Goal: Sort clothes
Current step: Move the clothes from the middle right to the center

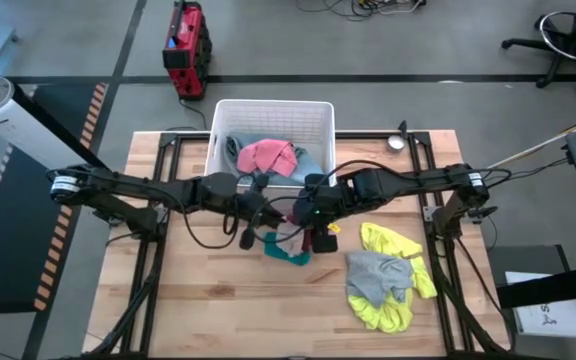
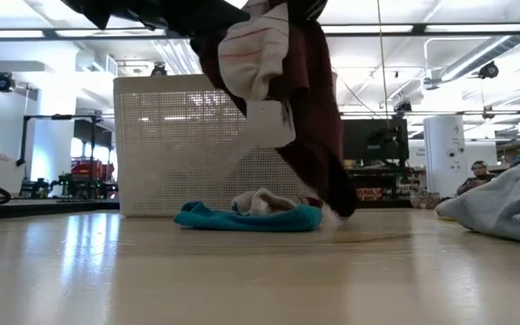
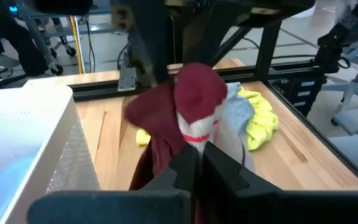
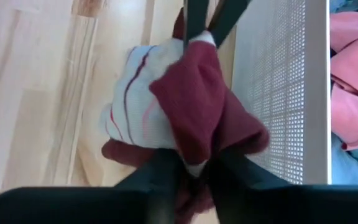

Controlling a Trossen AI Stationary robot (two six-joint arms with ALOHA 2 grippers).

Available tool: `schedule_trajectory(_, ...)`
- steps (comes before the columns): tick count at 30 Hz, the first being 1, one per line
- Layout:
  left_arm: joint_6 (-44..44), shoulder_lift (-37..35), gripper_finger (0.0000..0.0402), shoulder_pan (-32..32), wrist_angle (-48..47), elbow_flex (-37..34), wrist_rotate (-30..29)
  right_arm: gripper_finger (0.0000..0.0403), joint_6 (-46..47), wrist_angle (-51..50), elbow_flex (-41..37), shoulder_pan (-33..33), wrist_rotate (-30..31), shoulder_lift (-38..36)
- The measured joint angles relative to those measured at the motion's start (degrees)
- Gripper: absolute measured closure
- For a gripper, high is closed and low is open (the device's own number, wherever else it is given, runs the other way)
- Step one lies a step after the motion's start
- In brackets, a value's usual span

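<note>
A maroon and white garment (image 3: 194,102) with thin red stripes hangs between my two grippers, in front of the white basket (image 1: 273,112). My left gripper (image 3: 197,163) and my right gripper (image 4: 194,171) are both shut on it from opposite sides. A teal garment (image 2: 246,218) lies flat on the table under them. A bright yellow garment (image 1: 396,300) with a grey one (image 1: 376,275) on top lies toward the table's right. Pink (image 1: 266,155) and light blue (image 1: 253,142) garments lie inside the basket. My left gripper pinches the garment's white striped part (image 3: 194,138) between its two fingers, coming level from the table's left. The garment is bunched and lifted. My right gripper pinches a maroon fold (image 4: 194,155), coming steeply down from the table's right. The maroon end (image 2: 332,194) hangs down close to the table.
The basket's near wall (image 2: 188,149) stands just behind the held garment. Bare wood lies at the table's near left (image 1: 188,310). A small round metal object (image 1: 396,142) sits at the far right. A red machine (image 1: 186,45) stands on the floor beyond the table.
</note>
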Motion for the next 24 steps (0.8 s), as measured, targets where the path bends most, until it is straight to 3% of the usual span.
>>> schedule_trajectory(5,1.5,0.2,0.04,-0.6,0.1,0.0,0.5,0.0293,-1.1,0.0,0.0,0.0,-0.6,0.0)
schedule_trajectory(12,1.5,-0.5,0.04,-0.7,1.5,0.0,0.6,0.0393,-3.4,0.2,0.0,0.0,-0.6,0.0)
schedule_trajectory(24,1.1,-1.6,0.0366,-0.8,2.5,0.0,2.6,0.0402,-3.9,0.6,0.0,0.0,-0.6,0.0)
